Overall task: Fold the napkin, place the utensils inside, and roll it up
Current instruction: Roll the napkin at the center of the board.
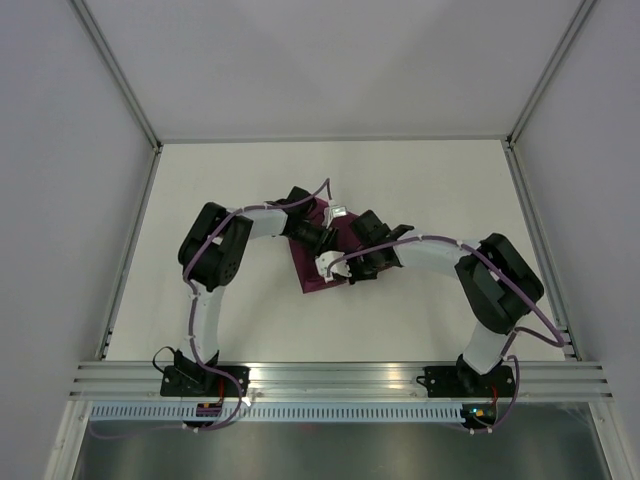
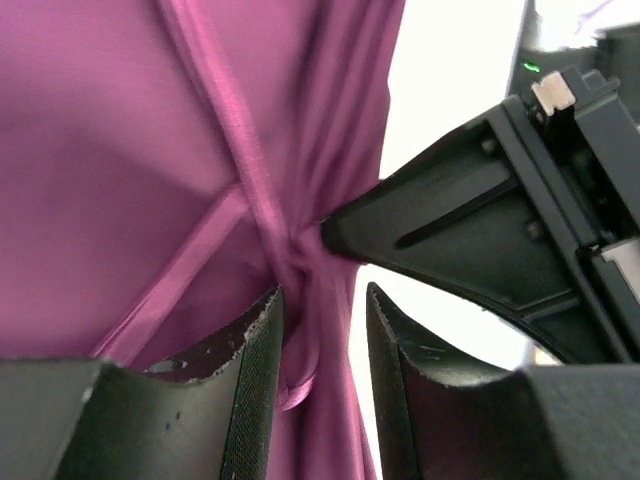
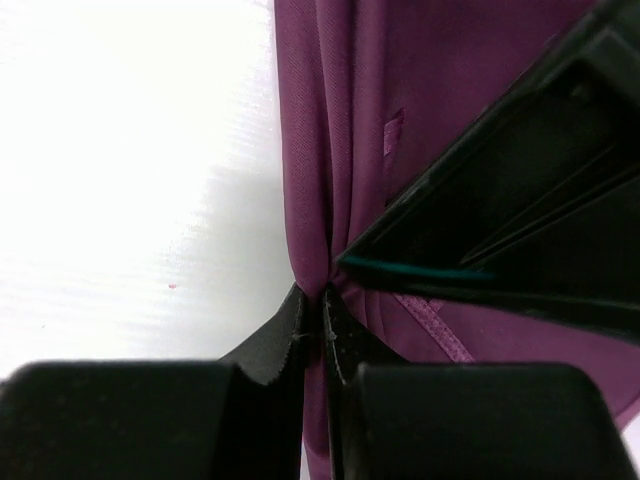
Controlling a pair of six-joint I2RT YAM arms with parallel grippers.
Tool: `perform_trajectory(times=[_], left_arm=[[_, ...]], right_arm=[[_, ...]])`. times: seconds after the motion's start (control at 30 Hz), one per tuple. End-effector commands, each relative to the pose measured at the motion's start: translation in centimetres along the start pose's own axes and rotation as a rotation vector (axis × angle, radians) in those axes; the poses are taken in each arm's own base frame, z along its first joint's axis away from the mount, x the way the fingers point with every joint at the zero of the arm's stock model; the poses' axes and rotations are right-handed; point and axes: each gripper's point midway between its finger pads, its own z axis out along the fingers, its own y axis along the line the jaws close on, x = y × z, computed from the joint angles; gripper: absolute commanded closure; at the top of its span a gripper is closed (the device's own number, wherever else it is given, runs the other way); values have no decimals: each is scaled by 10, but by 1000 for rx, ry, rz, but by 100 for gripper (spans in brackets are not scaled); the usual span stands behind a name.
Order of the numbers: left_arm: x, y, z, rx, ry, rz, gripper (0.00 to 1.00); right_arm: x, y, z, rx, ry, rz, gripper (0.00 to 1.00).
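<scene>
My right gripper (image 3: 320, 305) clamps a bunched fold of the glossy magenta-purple cloth napkin (image 3: 350, 120); my left gripper (image 2: 322, 300), at nine o'clock, gapes around it.

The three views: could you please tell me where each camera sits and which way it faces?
Top external: above and behind the bases, looking down on the table and napkin; left arm and right arm show whole.
Left wrist: on the left arm, looking along the left fingers, parted around bunched napkin.
Right wrist: on the right arm, looking along the right fingers, pinched on a napkin fold.
Shared: both wrist views show the napkin and the other arm's fingers.
</scene>
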Motion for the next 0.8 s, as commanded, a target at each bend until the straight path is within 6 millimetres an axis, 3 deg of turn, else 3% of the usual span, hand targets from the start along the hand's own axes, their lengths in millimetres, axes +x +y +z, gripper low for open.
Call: perform_trajectory(times=[0.0, 0.03, 0.1, 0.13, 0.2, 0.23, 0.37, 0.43, 0.47, 0.5, 0.57, 0.77], left_arm=[[-40, 11, -29, -206, -143, 122, 56], [-39, 19, -37, -250, -166, 98, 56], [-58, 22, -61, -352, -267, 116, 56], [-52, 34, -71, -436, -292, 97, 57], [-70, 22, -94, -502, -405, 154, 57], [-61, 36, -106, -598, -438, 126, 57], [-65, 17, -139, -719, -604, 195, 58], [-73, -8, -158, -749, -732, 289, 58], [-64, -11, -158, -758, -733, 290, 59], [-70, -26, -159, -751, -776, 368, 59], [-61, -41, -165, -799, -818, 446, 57], [-46, -86, -145, -863, -857, 661, 53]], right_arm=[[15, 48, -2, -245, 16, 128, 97], [15, 50, -2, -266, 10, 143, 97], [13, 53, -4, -328, -7, 172, 97], [12, 53, -5, -347, -15, 185, 97], [11, 52, -8, -396, -36, 220, 97], [12, 53, -8, -414, -39, 233, 97], [13, 47, -6, -499, -58, 289, 97], [15, 50, -8, -564, -63, 337, 98], [17, 50, -7, -579, -59, 346, 97], [16, 50, -7, -593, -65, 357, 97], [20, 45, -4, -616, -66, 382, 97], [28, 39, 1, -641, -54, 433, 97]])
